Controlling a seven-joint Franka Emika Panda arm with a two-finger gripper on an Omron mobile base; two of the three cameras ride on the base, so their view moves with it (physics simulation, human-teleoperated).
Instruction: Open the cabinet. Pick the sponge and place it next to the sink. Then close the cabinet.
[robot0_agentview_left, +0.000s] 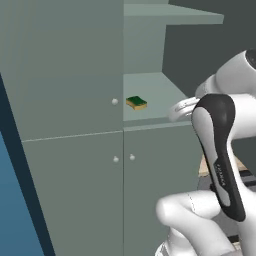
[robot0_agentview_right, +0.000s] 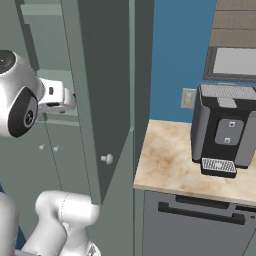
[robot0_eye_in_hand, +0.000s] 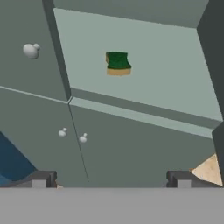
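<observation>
Upper right door of the cabinet (robot0_agentview_left: 75, 150) is swung open; sponge (robot0_agentview_left: 136, 103) sits on the exposed shelf (robot0_agentview_left: 155, 95), near its left front, green side up. Gripper (robot0_eye_in_hand: 111, 179) faces it, well short, fingers (robot0_eye_in_hand: 40, 178) spread wide, holding nothing. Sponge looks light, soft, compressible (won't slip, may squash). I'd pinch across the short sides, mid-height, over the yellow body. Gentle squeeze should hold.

A kitchen: tall grey-green cabinet (robot0_agentview_left: 70, 150), marble-topped counter (robot0_agentview_right: 170, 165) carrying a coffee machine (robot0_agentview_right: 225, 131), dishwasher panel (robot0_agentview_right: 195, 225) below.
</observation>
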